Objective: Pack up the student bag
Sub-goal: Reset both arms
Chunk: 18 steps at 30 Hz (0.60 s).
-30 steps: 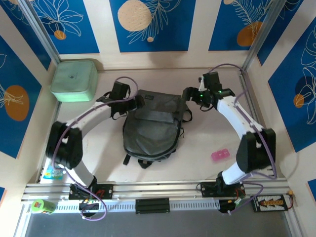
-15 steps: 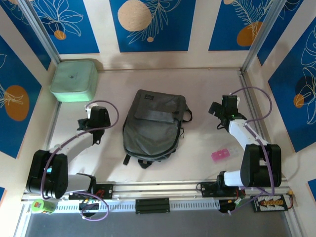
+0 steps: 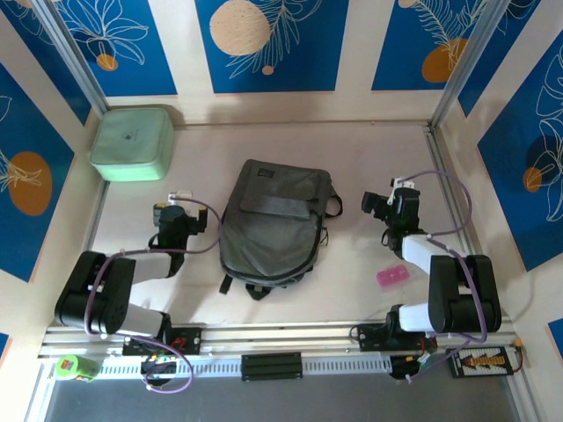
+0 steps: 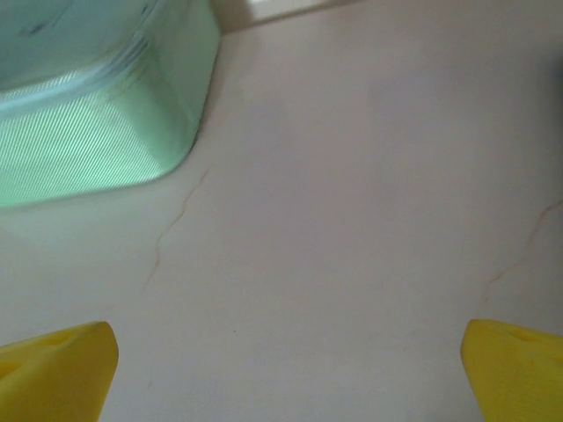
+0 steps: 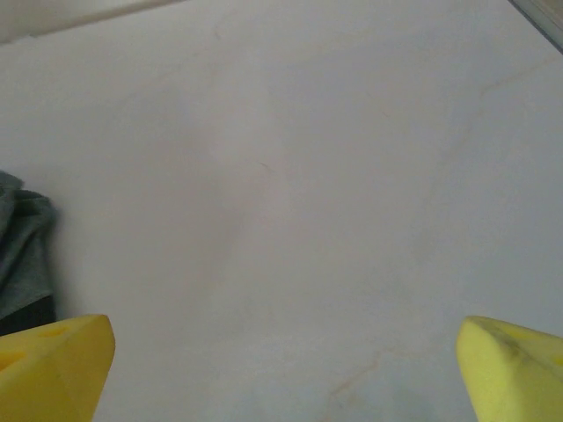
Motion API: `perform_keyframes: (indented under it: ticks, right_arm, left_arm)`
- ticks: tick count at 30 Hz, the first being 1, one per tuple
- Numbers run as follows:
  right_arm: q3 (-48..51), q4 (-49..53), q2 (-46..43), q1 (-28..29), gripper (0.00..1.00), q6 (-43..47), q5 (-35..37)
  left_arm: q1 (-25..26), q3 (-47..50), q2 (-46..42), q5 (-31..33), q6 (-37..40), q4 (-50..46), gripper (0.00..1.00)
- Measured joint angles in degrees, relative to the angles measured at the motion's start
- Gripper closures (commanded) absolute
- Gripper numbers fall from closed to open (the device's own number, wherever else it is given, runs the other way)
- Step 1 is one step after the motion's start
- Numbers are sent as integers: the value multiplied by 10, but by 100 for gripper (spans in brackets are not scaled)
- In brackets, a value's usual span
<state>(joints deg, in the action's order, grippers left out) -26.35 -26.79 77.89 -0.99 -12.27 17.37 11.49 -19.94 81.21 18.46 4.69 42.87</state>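
The student bag [image 3: 274, 220], dark grey with black straps, lies flat in the middle of the table, its label end toward the far wall. My left gripper [image 3: 176, 200] rests low to its left, apart from it, open with bare table between its yellow fingertips [image 4: 53, 374]. My right gripper [image 3: 391, 192] sits to the bag's right, also open and empty over bare table [image 5: 281, 220]. A fold of the bag [image 5: 22, 255] shows at the left edge of the right wrist view.
A mint-green rounded box [image 3: 132, 142] stands at the far left corner, close ahead of the left gripper [image 4: 79, 114]. A small pink item [image 3: 392, 276] lies near the right arm's base. A green and yellow object [image 3: 76, 367] sits off the table's near left corner.
Both arms have pulled back from the bag's upper corners and folded low toward their bases. Both grippers have opened a little further.
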Motion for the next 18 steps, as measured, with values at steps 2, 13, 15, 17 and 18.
perform_keyframes:
  ticks: [2, 13, 15, 17, 18]
  right_arm:
    - [13, -39, 12, -1, 1, 3, -17]
    - [22, -147, 80, 10, 1, 27, -57]
    - [23, -160, 84, 13, 1, 31, -59]
    - [24, -166, 87, 14, 1, 35, -61]
    - [25, -168, 88, 14, 1, 36, -61]
  left_arm:
    - [-6, 1, 5, -21, 4, 31, 0]
    - [-50, 2, 82, -82, -6, 110, 0]
    - [-52, 0, 82, -82, -12, 109, 0]
    - [-54, -3, 82, -82, -14, 110, 0]
    - [-55, -3, 82, -82, -16, 109, 0]
